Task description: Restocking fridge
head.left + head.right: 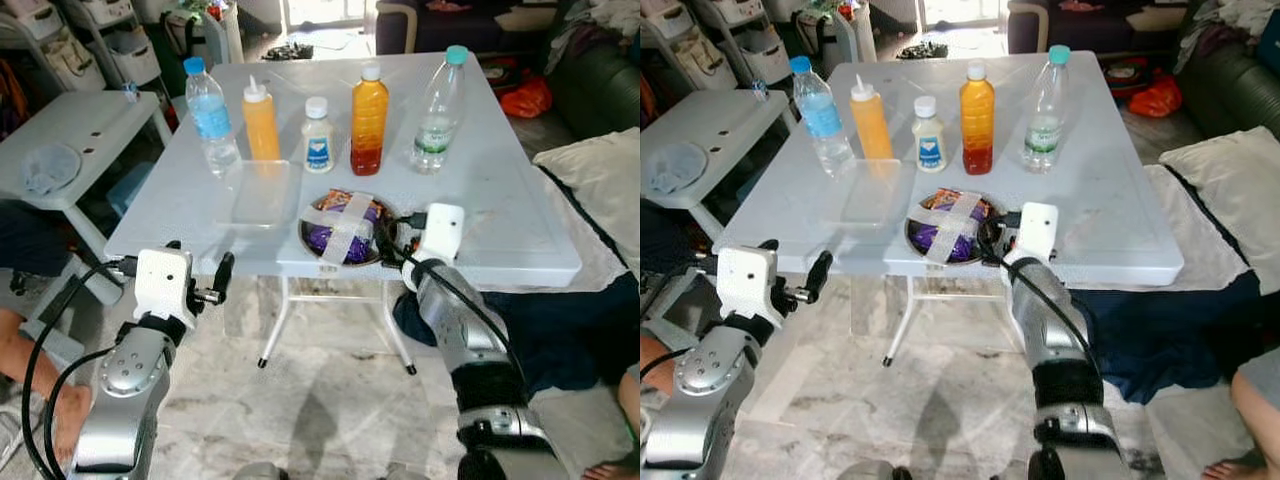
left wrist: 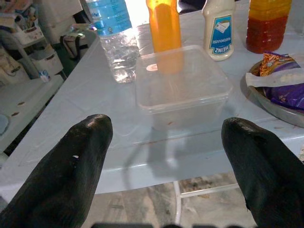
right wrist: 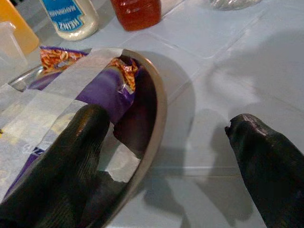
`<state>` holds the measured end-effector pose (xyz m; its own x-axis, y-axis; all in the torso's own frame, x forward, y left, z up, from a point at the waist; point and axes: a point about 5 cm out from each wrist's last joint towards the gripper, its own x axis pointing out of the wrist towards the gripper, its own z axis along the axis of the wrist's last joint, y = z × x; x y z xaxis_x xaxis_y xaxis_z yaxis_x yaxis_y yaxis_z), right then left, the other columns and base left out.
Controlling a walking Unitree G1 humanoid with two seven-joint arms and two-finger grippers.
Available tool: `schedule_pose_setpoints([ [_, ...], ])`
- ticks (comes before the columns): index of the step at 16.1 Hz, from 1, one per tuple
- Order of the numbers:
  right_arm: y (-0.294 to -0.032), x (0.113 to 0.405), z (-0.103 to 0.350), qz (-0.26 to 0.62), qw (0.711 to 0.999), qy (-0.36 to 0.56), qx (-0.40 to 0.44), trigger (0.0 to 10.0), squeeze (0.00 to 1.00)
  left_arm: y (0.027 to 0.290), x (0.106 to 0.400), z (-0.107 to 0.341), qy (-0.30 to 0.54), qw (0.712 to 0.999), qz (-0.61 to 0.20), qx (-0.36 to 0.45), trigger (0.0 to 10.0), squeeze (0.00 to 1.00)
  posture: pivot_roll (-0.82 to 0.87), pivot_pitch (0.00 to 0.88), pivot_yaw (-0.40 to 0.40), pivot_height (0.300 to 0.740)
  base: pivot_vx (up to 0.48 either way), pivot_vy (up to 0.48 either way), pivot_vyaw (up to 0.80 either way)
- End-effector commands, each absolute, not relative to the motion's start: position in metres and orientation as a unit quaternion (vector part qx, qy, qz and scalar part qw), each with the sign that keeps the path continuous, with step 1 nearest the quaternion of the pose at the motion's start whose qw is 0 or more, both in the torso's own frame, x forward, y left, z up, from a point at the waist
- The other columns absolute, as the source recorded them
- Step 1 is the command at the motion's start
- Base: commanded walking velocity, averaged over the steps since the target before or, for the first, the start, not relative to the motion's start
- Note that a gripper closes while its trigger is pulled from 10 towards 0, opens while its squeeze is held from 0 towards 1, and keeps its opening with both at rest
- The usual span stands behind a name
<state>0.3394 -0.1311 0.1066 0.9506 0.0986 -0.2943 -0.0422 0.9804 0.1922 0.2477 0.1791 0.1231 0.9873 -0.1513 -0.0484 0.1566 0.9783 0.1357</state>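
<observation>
White counter (image 1: 500, 200) with 5 containers in a row toward 12 o'clock: blue-capped water bottle (image 1: 211, 117) at 10 o'clock, orange squeeze bottle (image 1: 261, 122) next, small mayonnaise bottle (image 1: 318, 136) in the middle, amber juice bottle (image 1: 368, 119) beside it, green-capped clear bottle (image 1: 439, 110) at 2 o'clock. Clear lidded plastic box (image 1: 262, 194) lying flat just in front of the orange squeeze bottle. Metal bowl (image 3: 154, 102) at the counter's near edge, 6 o'clock of the mayonnaise, holding a purple snack packet (image 1: 345, 235) crossed with strips of white tape.

Right tool (image 3: 166, 161) released, fingers spread wide, at the bowl's 3 o'clock rim: 1 black finger (image 3: 66, 161) inside the bowl against the packet, the other over bare counter outside the rim. Nothing gripped.

Left tool (image 2: 166, 161) released too, fingers well apart, hanging off the counter's near edge at 7 o'clock, pointed toward the plastic box but well short of it.

Person's bare leg (image 1: 25, 360) at 9 o'clock on the floor side.
</observation>
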Motion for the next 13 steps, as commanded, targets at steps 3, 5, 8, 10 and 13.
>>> schedule_pose_setpoints([
  [3, -0.127, 0.35, 0.11, 0.061, 0.98, 0.159, 0.102, 1.8, 0.0, 0.181, 0.245, 0.127, 0.021, 0.993, -0.079, 0.083, 10.0, 0.0, 0.08, 0.058, 0.096, 0.74, 0.0, 0.0, 0.0],
  [5, -0.129, 0.353, 0.108, 0.052, 0.976, 0.175, 0.116, 0.0, 0.0, 0.181, 0.245, 0.128, 0.021, 0.993, -0.08, 0.083, 10.0, 0.0, 0.08, 0.06, 0.095, 0.74, 0.0, 0.0, 0.0],
  [8, -0.131, 0.353, 0.101, 0.039, 0.967, 0.205, 0.144, 0.0, 0.0, 0.18, 0.243, 0.128, 0.023, 0.993, -0.081, 0.083, 10.0, 0.0, 0.08, 0.07, 0.097, 0.74, 0.0, 0.0, 0.0],
  [10, -0.132, 0.352, 0.097, 0.031, 0.963, 0.218, 0.154, 0.0, 0.0, 0.18, 0.243, 0.128, 0.024, 0.993, -0.082, 0.083, 10.0, 0.0, 0.08, 0.071, 0.097, 0.74, 0.0, 0.0, 0.0],
  [13, -0.14, 0.355, 0.096, -0.003, 0.961, 0.225, 0.161, 0.0, 0.0, 0.179, 0.245, 0.129, 0.024, 0.993, -0.082, 0.082, 10.0, 0.0, 0.08, 0.075, 0.097, 0.74, 0.0, 0.0, 0.0],
])
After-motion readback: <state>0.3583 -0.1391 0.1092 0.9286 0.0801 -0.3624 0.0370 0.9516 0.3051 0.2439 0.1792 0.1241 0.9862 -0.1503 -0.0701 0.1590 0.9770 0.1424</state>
